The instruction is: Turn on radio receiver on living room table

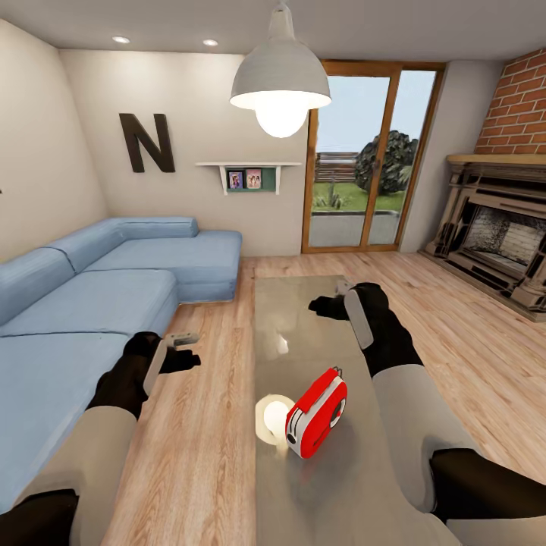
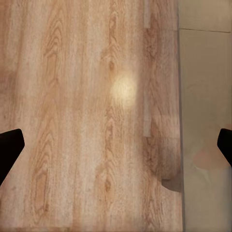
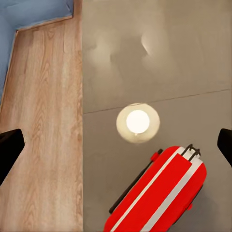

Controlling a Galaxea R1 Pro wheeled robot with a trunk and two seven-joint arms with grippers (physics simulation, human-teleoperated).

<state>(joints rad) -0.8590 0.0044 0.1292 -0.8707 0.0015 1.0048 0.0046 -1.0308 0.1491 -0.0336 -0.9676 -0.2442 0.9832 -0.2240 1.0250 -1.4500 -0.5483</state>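
Two arms reach forward in the head view. The red, rounded radio receiver (image 1: 317,413) lies on the glossy grey bench (image 1: 303,318) toward its near end, dial hard to make out. The left gripper (image 1: 184,349) hangs over plank floor beside the bench's long edge, jaws unclear; the right gripper (image 1: 327,303) hovers above mid-bench.

Left wrist view: black fingertips (image 2: 9,147) spread wide apart over wood grain.

Right wrist view: fingertips (image 3: 9,150) equally parted; the radio is cut off by the frame.
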